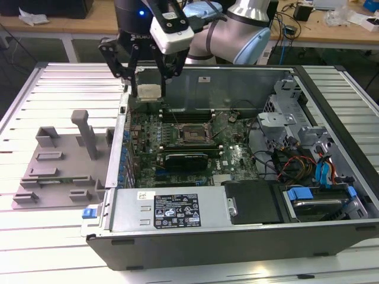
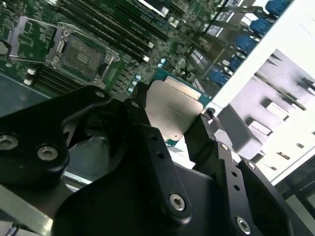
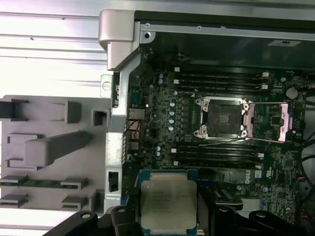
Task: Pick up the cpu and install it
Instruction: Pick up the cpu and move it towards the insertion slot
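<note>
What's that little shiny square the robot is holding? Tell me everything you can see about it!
That is the cpu, a small flat square chip. Its top is a pale silver metal plate with a green edge peeking out around it. The black gripper pinches it by two opposite sides. It hangs in the air over the open computer case, apart from the empty socket.
</note>
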Controlling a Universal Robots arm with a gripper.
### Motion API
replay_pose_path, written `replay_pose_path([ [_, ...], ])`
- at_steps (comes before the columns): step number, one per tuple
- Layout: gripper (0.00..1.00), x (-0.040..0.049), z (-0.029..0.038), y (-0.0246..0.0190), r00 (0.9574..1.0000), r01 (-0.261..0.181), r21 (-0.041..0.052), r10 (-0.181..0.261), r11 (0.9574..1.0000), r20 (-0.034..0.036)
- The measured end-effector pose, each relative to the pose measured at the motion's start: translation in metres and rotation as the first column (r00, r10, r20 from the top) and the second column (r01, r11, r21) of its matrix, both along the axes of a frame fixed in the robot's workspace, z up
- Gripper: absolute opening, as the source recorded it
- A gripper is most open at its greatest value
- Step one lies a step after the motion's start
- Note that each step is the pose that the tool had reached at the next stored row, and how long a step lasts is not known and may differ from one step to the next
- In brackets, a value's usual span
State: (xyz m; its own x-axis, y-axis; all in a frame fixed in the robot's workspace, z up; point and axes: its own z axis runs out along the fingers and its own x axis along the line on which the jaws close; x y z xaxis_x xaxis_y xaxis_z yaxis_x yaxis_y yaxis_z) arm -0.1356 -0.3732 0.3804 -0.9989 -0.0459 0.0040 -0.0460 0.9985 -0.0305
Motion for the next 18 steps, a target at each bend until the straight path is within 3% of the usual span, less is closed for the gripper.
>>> replay_pose_path([
  [9,0.55,0.0270,-0.0022,0.0003,1.0000,0.000,0.0000,0.000,1.0000,-0.0036],
  [18,0.55,0.0467,-0.0038,0.0006,1.0000,0.000,0.0001,0.000,1.0000,-0.0066],
])
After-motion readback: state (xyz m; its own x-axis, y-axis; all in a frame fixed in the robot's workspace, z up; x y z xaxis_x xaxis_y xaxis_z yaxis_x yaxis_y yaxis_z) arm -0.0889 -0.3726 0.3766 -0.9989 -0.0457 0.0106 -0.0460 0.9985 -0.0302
